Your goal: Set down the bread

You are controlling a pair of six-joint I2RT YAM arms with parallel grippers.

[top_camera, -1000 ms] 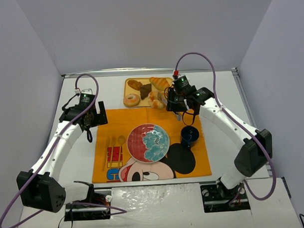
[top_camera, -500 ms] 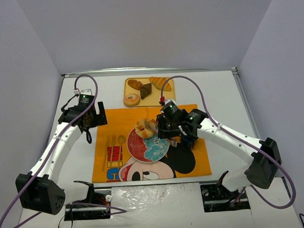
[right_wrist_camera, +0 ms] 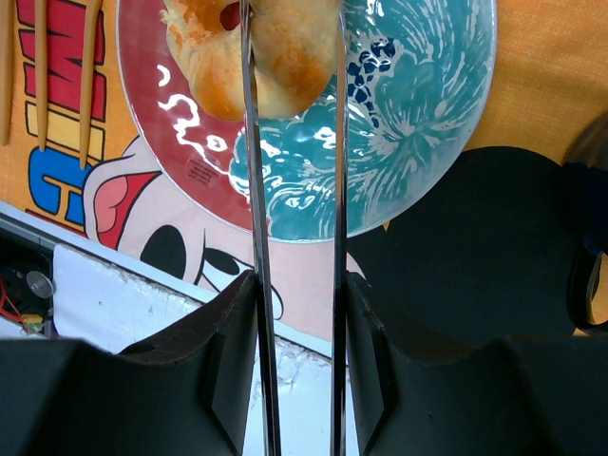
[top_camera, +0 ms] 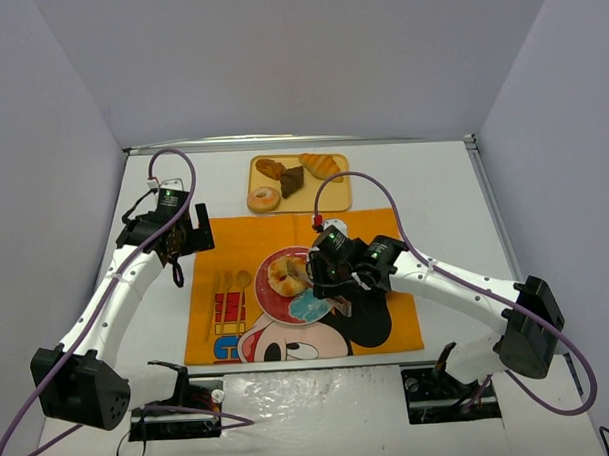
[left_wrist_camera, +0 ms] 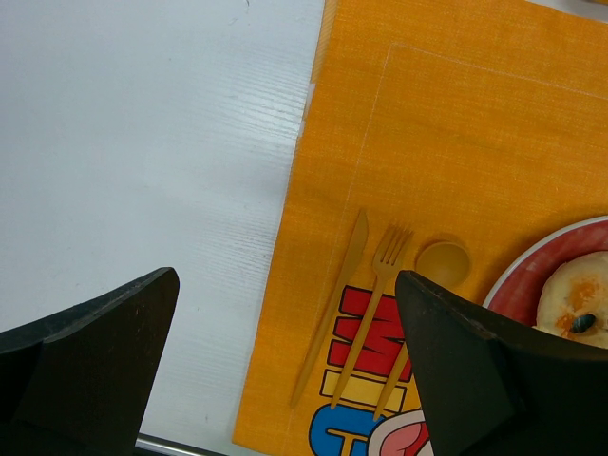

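Right gripper [right_wrist_camera: 293, 24] is pinching the bread [top_camera: 285, 276] with metal tongs held between its fingers, over the red side of the plate [right_wrist_camera: 418, 142]. I cannot tell whether the bread is touching the plate.

Risks:
- If released high, the bun could be rolling off the glossy plate onto the placemat [top_camera: 385, 235].
- Soft crumb may be clinging to the tongs.

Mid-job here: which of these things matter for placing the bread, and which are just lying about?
In the job: bread, held with metal tongs by the right tool; red-and-teal plate under it, probably the target.

Lying about: donut, croissant, knife, fork, spoon, orange placemat; left tool, open, holding nothing.
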